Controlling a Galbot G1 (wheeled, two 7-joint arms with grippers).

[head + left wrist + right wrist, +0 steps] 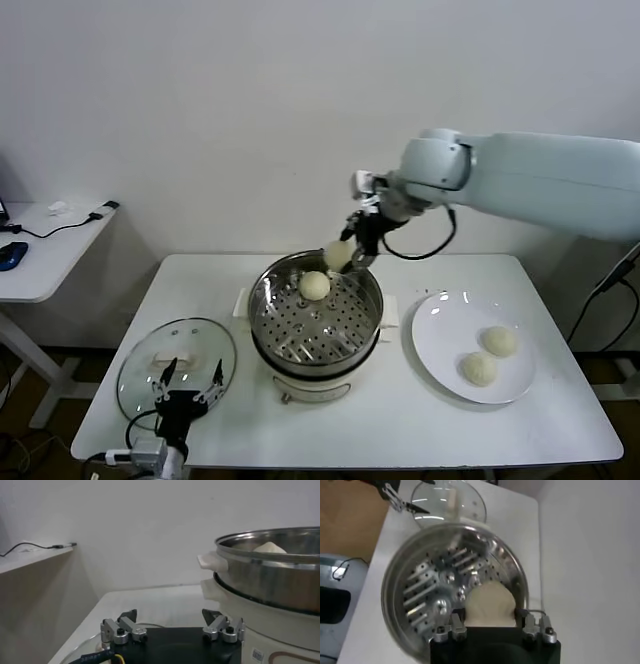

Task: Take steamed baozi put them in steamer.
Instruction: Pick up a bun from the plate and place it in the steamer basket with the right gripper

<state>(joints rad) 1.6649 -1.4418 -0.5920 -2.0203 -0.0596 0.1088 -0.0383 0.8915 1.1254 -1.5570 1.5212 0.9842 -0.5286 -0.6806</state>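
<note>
The shiny steamer point(300, 345) stands mid-table, and one cream-white baozi point(314, 286) lies on its perforated tray. My right gripper point(343, 258) hangs over the steamer's far rim, shut on a second baozi point(337, 254). In the right wrist view that baozi point(489, 604) fills the gap between the fingers of the right gripper point(489, 616), above the tray of the steamer point(427, 587). Two more baozi point(499, 341) point(479, 370) rest on the white plate point(440, 335). My left gripper point(187, 385) waits open and empty over the glass lid point(150, 350).
The glass lid lies flat on the table left of the steamer, and the plate lies to its right. A side table point(45, 255) with cables stands at the far left. From the left wrist view, the steamer point(270, 580) rises close beside the left gripper point(170, 617).
</note>
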